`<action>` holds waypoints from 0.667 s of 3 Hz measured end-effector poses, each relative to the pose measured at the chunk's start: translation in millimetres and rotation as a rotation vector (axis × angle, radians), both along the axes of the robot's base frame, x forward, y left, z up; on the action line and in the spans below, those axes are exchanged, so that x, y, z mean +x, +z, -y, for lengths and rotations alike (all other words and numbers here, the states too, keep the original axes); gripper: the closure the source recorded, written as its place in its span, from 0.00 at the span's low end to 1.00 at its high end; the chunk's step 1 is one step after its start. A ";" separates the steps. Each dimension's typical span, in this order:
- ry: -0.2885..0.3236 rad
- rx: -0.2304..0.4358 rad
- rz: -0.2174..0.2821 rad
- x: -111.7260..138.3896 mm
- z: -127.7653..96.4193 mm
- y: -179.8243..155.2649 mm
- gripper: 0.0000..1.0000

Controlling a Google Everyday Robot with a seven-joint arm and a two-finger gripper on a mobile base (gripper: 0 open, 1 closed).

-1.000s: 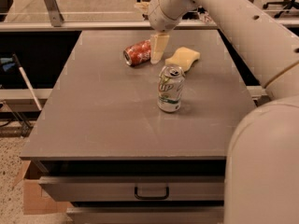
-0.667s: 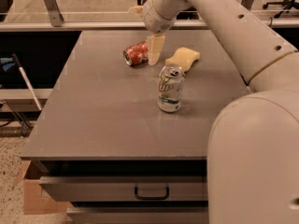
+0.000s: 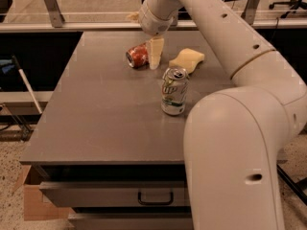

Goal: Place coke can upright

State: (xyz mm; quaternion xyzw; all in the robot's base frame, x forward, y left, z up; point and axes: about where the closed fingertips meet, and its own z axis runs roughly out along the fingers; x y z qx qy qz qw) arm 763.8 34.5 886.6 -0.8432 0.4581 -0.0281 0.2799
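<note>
The arm is arching over from the near right, passing above the 7UP can (image 3: 173, 91), w/ the wrist pointing down at a slant. The gripper (image 3: 154, 56) is hanging tip-down a bit above the table (image 3: 96, 128) surface, beyond & slightly left of the 7UP can; can't tell whether it's wide or narrow. The coke can (image 3: 137, 55) is lying on its side beyond-left of the 7UP can, right against the gripper, long axis flat, one silver end facing near-left.

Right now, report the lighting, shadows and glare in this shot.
Camera view: warm, dim light; shadows on the table are faint, with no harsh glare; the 7UP can catches a small glint on its lid; the claw sits low, far back over the table, against the lying coke can; the arm hides the table's near right corner.
</note>
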 end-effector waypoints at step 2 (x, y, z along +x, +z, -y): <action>0.021 -0.059 -0.082 0.4 1.4 -20.4 0.54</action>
